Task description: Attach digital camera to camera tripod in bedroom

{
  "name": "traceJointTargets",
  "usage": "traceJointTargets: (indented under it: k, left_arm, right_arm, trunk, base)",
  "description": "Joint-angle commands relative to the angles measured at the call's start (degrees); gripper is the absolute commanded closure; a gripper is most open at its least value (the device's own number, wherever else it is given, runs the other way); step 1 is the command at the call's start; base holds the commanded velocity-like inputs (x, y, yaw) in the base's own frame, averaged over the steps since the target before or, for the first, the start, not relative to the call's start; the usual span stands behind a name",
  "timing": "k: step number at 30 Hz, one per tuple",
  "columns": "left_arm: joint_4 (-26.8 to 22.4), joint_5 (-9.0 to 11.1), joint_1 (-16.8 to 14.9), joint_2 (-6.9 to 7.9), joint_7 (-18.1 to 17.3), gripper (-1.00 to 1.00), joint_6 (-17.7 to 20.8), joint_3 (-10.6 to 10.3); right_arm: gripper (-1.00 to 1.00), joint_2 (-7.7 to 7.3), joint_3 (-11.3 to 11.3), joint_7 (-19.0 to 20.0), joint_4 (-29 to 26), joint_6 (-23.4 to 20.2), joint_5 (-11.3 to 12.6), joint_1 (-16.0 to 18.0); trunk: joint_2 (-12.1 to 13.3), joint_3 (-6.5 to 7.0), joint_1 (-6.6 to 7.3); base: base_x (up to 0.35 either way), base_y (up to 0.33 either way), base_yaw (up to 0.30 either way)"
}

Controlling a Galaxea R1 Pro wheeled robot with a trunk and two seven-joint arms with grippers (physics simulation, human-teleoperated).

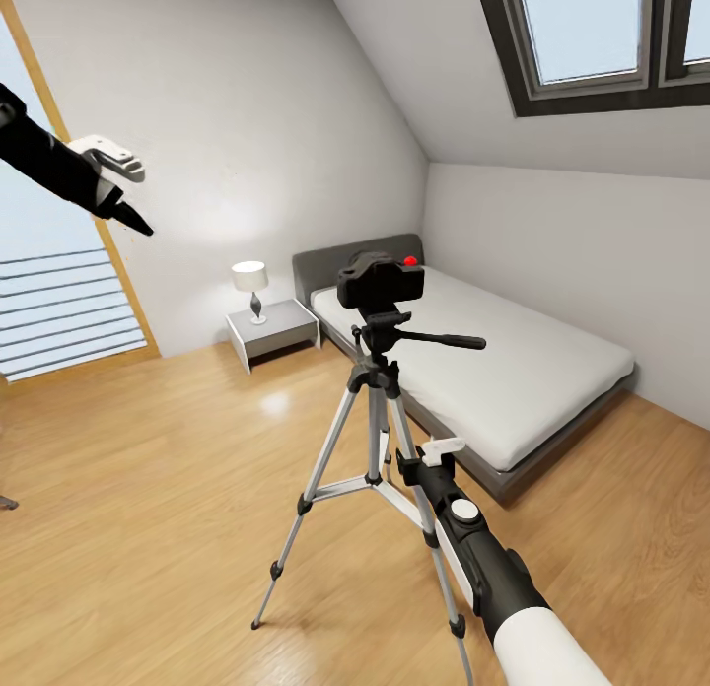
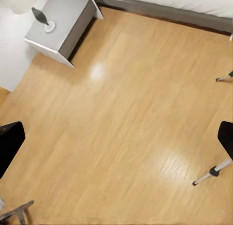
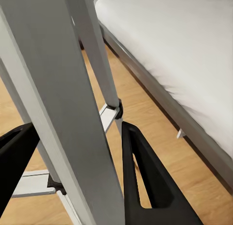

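Head view: the camera tripod stands on the light wood floor of the bedroom, just in front of the low grey-framed bed, legs spread, black head uppermost with the pan handle pointing out over the mattress. The digital camera sits on top of the tripod head, upright, red button on its upper face; whether it is locked to the mount cannot be told. Right arm reaches forward from the lower edge of the view, and the right gripper is at the tripod's legs, below the hub where they meet. Right wrist view: the two black fingers stand apart, one on each side of a silver-grey tripod leg, which runs through the gap between them; contact with the leg cannot be confirmed, but the fingers are closed around it. Bed frame and white mattress lie beyond. Left arm is raised high at the left of the head view, well apart from the tripod, with the left gripper pointing down toward the floor. Left wrist view: dark fingertips at opposite edges of the frame, wide apart, nothing between them, bare floor below. A grey nightstand with a small white lamp stands beside the bed's head end. Skylight in the sloped ceiling above
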State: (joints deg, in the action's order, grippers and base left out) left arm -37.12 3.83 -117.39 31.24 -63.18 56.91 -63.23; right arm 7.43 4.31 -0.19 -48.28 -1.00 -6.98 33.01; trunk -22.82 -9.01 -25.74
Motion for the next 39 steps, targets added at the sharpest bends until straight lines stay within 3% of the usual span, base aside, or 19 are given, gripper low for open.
traceJointTargets:
  k: [1,3,6,9,11,15,16,18,19,23,26,29,35,39]
  left_arm:
    - [-0.07,0.7,0.2,0.89,0.88,-1.0,0.54,-0.33]
    - [0.07,1.53,2.93,2.77,3.66,-1.0,0.52,-0.38]
    - [1.02,4.42,8.19,3.66,6.7,-1.0,0.46,-0.49]
    - [2.32,9.52,13.02,3.75,11.11,-1.0,-0.44,-0.61]
    - [2.8,12.92,15.53,3.63,14.7,-1.0,-3.11,-0.75]
    - [4.92,21.76,22.07,2.62,24.86,-1.0,-10.51,-1.35]
    - [5.28,22.81,22.82,2.39,25.75,-1.0,-10.96,-1.44]
    - [7.18,26.33,25.8,1.23,28.86,-1.0,-13.08,-2.4]
    - [7.91,27.07,26.5,0.89,29.64,-1.0,-13.92,-2.74]
    - [16.97,31.45,30.8,-2.86,34.19,-1.0,-23.85,-4.14]
    - [31.58,33.03,34.64,-8.5,35.6,-1.0,-34.4,-4.37]
    - [38.31,33.49,38.13,-12.6,36.0,-1.0,-42.05,-4.42]
    - [41.17,35.07,44.86,-14.82,37.87,-1.0,-46.58,-4.44]
    - [41.46,38.06,49.59,-16.55,42.67,-1.0,-48.26,-4.4]
  right_arm:
    - [1.0,0.04,0.09,0.1,0.55,-0.1,-0.45,0.03]
    - [1.0,0.04,0.09,0.1,0.55,-0.07,-0.46,0.0]
    - [1.0,0.04,0.09,0.1,0.55,-0.06,-0.48,0.0]
    - [1.0,0.04,0.03,0.1,0.55,-0.05,-0.49,0.01]
    - [1.0,0.04,0.01,0.1,0.55,-0.05,-0.49,-0.01]
    - [1.0,0.04,0.0,0.1,0.55,-0.05,-0.49,-0.01]
    - [1.0,0.04,0.0,0.1,0.55,-0.05,-0.49,-0.02]
    - [1.0,0.04,0.0,0.1,0.55,-0.05,-0.49,-0.01]
    - [1.0,0.04,0.0,0.1,0.55,-0.05,-0.49,0.0]
    - [1.0,0.04,0.0,0.1,0.55,-0.05,-0.55,0.0]
    - [1.0,0.04,0.0,0.1,0.55,0.02,-0.57,-0.01]
    - [1.0,0.04,0.0,0.1,0.55,0.09,-0.56,0.01]
    - [1.0,-0.28,0.0,0.1,0.55,0.12,-0.57,0.01]
    - [1.0,-0.44,0.0,0.1,0.55,0.12,-0.55,0.02]
  trunk:
    - [-0.1,-0.14,-0.05]
    - [-0.1,-0.14,-0.05]
    - [-0.1,-0.14,-0.05]
    - [-0.1,-0.14,-0.05]
    - [-0.1,-0.14,-0.05]
    - [-0.1,-0.14,-0.05]
    - [-0.1,-0.14,-0.05]
    - [-0.1,-0.14,-0.05]
    - [-0.1,-0.14,-0.05]
    - [-0.1,-0.14,-0.05]
    - [-0.1,-0.14,-0.05]
    - [-0.1,-0.14,-0.05]
    - [-0.1,-0.14,-0.05]
    - [-0.1,-0.14,-0.05]
  base:
    - [0.0,0.0,0.0]
    - [0.0,0.0,0.0]
    - [0.0,0.0,0.0]
    - [0.0,0.0,0.0]
    - [0.0,0.0,0.0]
    - [0.0,0.0,0.0]
    - [0.0,0.0,0.0]
    - [0.0,0.0,0.0]
    - [0.0,0.0,0.0]
    - [0.0,0.0,0.0]
    - [0.0,0.0,0.0]
    - [0.0,0.0,0.0]
    - [0.0,0.0,0.0]
    - [0.0,0.0,0.0]
